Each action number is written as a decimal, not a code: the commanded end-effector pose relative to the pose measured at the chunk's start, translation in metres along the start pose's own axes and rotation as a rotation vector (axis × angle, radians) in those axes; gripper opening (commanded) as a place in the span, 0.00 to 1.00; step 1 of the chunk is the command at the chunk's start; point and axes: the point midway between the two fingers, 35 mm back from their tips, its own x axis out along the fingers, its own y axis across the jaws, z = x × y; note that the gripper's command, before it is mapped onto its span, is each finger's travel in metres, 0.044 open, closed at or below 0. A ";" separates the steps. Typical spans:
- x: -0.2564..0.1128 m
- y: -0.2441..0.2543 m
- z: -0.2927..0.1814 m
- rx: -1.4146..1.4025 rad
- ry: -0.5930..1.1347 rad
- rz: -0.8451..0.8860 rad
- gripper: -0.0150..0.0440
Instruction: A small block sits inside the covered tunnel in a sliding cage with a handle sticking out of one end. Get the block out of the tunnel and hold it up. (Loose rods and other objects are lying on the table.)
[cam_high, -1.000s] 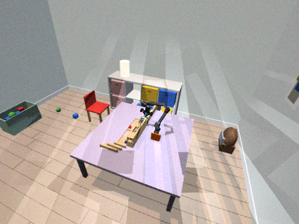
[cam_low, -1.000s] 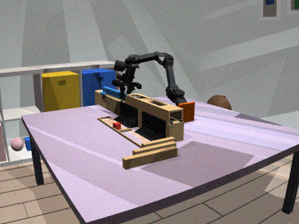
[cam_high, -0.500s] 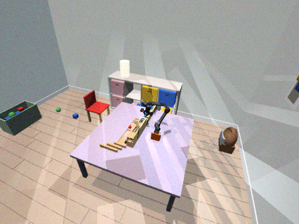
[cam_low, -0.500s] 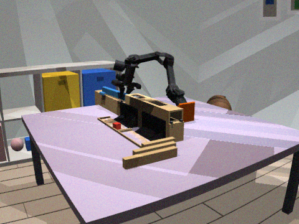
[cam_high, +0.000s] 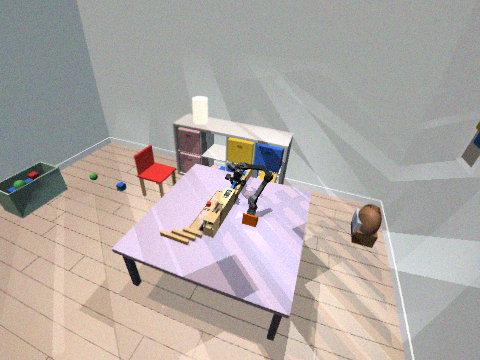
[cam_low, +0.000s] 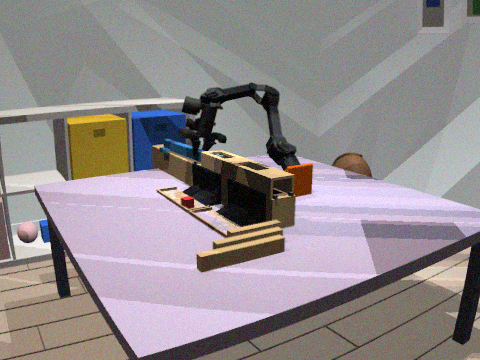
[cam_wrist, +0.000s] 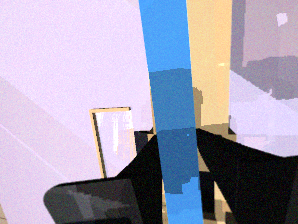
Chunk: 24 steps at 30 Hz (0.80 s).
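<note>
- Gripping a long blue handle (cam_high: 243, 184) (cam_low: 177, 147) (cam_wrist: 167, 40), the gripper (cam_high: 235, 180) (cam_low: 197, 150) (cam_wrist: 178, 137) points downward, its dark fingers closed in on either side of the bar.
- The black arm (cam_high: 261, 191) (cam_low: 272, 115) arches over from beside an orange panel (cam_high: 250, 220) (cam_low: 300, 180) that stands upright.
- The handle runs along the top of a narrow wooden rail (cam_high: 247, 176) (cam_low: 172, 165) (cam_wrist: 210, 60), which extends from one end of the covered tunnel (cam_high: 215, 215) (cam_low: 285, 212).
- The tunnel is a long, light-wood box with openings in its roof and dark openings along its side.
- A small red block (cam_high: 208, 203) (cam_low: 187, 202) lies outside the tunnel's walls, in a shallow, thin-rimmed tray (cam_low: 207, 220) (cam_wrist: 98, 145) along that side. It is well apart from the gripper. The inside of the tunnel is too dark to make out.
- Three loose wooden rods (cam_high: 175, 237) (cam_low: 241, 252) lie side by side near the tunnel's far end from the handle.
- Everything here rests on a pale lilac tabletop (cam_high: 250, 270) (cam_low: 150, 280) (cam_wrist: 50, 60) crossed by light and shadow.
- Behind it stands a low shelf unit (cam_high: 225, 126) (cam_low: 100, 111) with colored bins, near a small red chair (cam_high: 157, 171).
</note>
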 end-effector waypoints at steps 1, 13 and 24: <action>0.000 0.000 0.000 0.001 0.000 0.001 0.48; -0.035 0.009 0.002 0.048 -0.048 -0.034 1.00; -0.029 0.004 -0.004 0.051 -0.053 -0.036 1.00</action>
